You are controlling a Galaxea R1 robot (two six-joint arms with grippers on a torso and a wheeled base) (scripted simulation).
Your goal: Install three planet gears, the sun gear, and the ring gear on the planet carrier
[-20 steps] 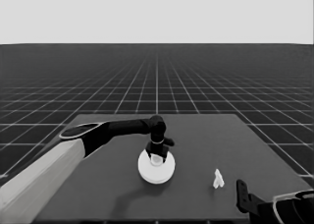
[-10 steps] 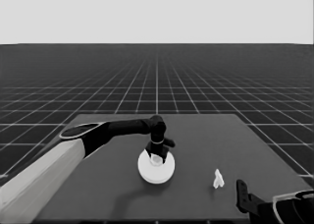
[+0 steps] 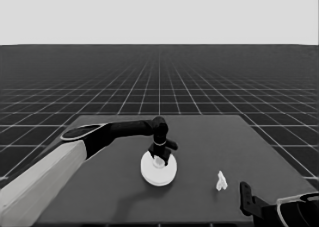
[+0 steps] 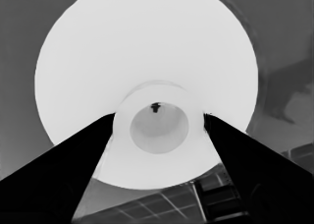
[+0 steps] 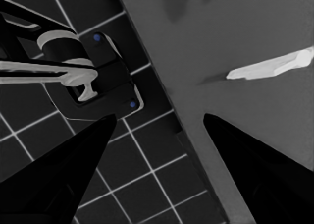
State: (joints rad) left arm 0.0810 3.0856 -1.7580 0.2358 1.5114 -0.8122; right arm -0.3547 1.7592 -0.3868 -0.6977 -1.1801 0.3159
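Dark grid flooring runs to the horizon behind a dark bench (image 3: pixel 199 187), where the left arm reaches in from the left edge and hangs its left gripper (image 3: pixel 159 160) straight down over the middle of the surface. Beneath it lies the larger round part (image 3: pixel 158 171), a thick white disc flat on the bench; no gears are on show and the smaller round part cannot be made out, so whether it lies underneath cannot be told. The left wrist view shows the 2 black fingers (image 4: pixel 73 170) spread to either side of a raised white collar (image 4: pixel 159 123) at the centre of the disc (image 4: pixel 147 52), standing open and not clamped on it, with a shallow hollow in the collar's middle. Well to the right, near the bench's front right corner, 1 thin white piece (image 3: pixel 221 181) stands alone, clear of everything else. The right gripper (image 3: pixel 245 199) waits at the lower right corner, its fingers (image 5: pixel 255 160) apart over the bench's edge and the grid floor, with the thin white piece (image 5: pixel 272 67) beyond them
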